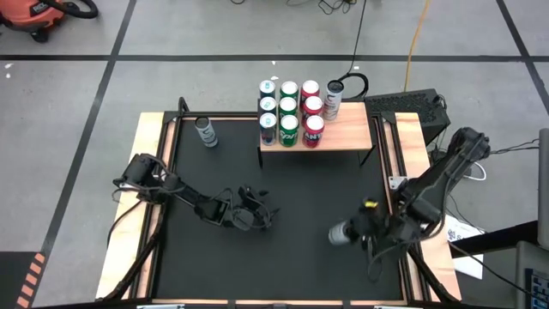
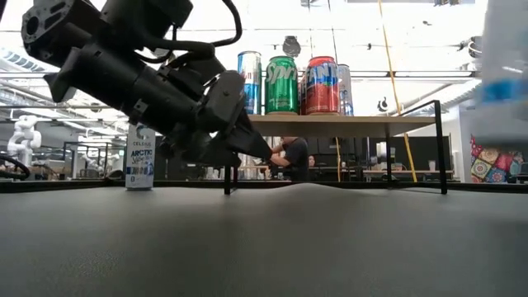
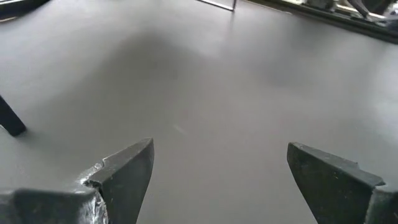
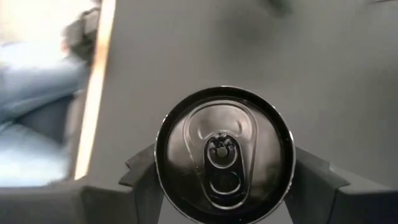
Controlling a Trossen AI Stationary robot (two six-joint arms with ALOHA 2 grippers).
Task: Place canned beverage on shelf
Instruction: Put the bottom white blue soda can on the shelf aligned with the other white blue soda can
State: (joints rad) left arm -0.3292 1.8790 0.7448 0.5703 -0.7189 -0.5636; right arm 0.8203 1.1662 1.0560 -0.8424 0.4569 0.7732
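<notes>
My right gripper (image 1: pixel 350 233) is shut on a silver can (image 1: pixel 340 233) near the table's right front. The right wrist view looks onto the can's dark top (image 4: pixel 222 152). In the low view the can (image 2: pixel 503 74) shows blurred at the right edge, above the table. The shelf (image 1: pixel 347 137), a light-wood board on black legs, stands at the table's far side and carries several upright cans (image 1: pixel 288 112); the low view shows them on the board (image 2: pixel 346 122). My left gripper (image 1: pixel 257 215) is open and empty, low over the mat's middle (image 3: pixel 217 180). My right gripper pinches the can between its two fingers, one finger (image 4: pixel 140 177) on each side of the can's wall (image 4: pixel 163 168), just below the top rim. The wrist view looks straight onto the can's top. In the low view the can hangs clear of the table.
A white and blue can (image 1: pixel 206 131) stands alone on the mat at the far left, also in the low view (image 2: pixel 140 157). Wooden rails (image 1: pixel 141 197) border the black mat. The shelf's near right part is bare board. A person sits beyond the shelf (image 2: pixel 293 157).
</notes>
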